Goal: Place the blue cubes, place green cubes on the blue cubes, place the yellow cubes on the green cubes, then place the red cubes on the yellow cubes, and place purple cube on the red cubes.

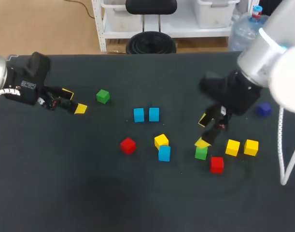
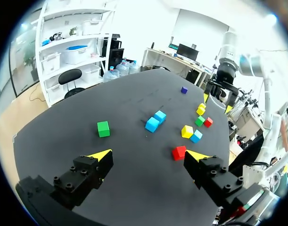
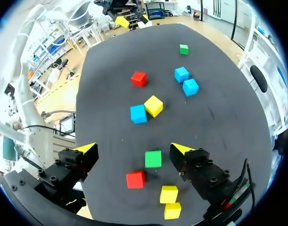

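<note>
Right gripper (image 1: 205,131), fingers wide open and empty, hangs over green cube (image 1: 201,152); a descending finger may knock the red cube (image 1: 216,164) just beside the green cube, and the left gripper (image 1: 74,100), well apart from it, is open and empty too.

overhead view plus two wrist views

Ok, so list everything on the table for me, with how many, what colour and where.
blue cubes: three, light blue; two side by side mid-table, one touching a yellow cube.
green cubes: two, green; one ahead of the left gripper, one below the right gripper.
yellow cubes: three, yellow; two paired at right.
red cubes: two, red; one left of centre, one by the right-hand green cube.
purple cube: one, purple; far right.
table: one, black.
left gripper: open.
right gripper: open.
</note>
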Controlling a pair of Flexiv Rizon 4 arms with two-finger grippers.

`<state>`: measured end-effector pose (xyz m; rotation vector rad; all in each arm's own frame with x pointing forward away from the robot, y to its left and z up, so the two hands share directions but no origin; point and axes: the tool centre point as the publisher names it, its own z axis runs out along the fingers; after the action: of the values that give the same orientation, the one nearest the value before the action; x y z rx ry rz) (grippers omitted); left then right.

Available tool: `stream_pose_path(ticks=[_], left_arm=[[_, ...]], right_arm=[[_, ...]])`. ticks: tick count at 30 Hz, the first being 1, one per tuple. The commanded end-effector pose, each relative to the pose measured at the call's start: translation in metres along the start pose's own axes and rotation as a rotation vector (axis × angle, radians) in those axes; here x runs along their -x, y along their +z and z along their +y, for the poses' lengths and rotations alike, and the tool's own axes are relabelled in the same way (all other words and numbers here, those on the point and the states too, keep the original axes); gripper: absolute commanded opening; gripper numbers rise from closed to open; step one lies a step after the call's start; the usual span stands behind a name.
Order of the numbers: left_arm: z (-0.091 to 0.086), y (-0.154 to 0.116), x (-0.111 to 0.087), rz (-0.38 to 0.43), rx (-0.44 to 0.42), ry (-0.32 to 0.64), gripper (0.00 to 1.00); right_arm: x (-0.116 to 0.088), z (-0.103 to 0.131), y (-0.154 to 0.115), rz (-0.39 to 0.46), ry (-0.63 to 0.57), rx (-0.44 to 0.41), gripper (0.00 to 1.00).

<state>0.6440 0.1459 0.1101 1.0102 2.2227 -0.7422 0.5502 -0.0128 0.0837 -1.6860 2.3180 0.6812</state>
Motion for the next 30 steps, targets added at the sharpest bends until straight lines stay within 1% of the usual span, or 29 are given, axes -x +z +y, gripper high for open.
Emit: stream_pose_path(ticks=[1,8,14,23,30], left_arm=[[0.0,0.0,-0.001,-0.005,0.0,0.001,1.0],[0.0,0.0,-0.001,-0.005,0.0,0.001,1.0],[0.0,0.0,-0.001,-0.005,0.0,0.001,1.0],[0.0,0.0,-0.001,-0.005,0.0,0.001,1.0],[0.0,0.0,-0.001,-0.005,0.0,0.001,1.0]], right_arm=[[0.01,0.009,0.02,0.005,-0.005,-0.041,1.0],[0.015,0.021,0.04,0.014,-0.032,-0.037,1.0],[0.016,0.028,0.057,0.032,-0.059,-0.008,1.0],[0.022,0.023,0.083,0.091,-0.106,0.041,1.0],[0.024,0.011,0.09,0.12,-0.124,0.053,1.0]])
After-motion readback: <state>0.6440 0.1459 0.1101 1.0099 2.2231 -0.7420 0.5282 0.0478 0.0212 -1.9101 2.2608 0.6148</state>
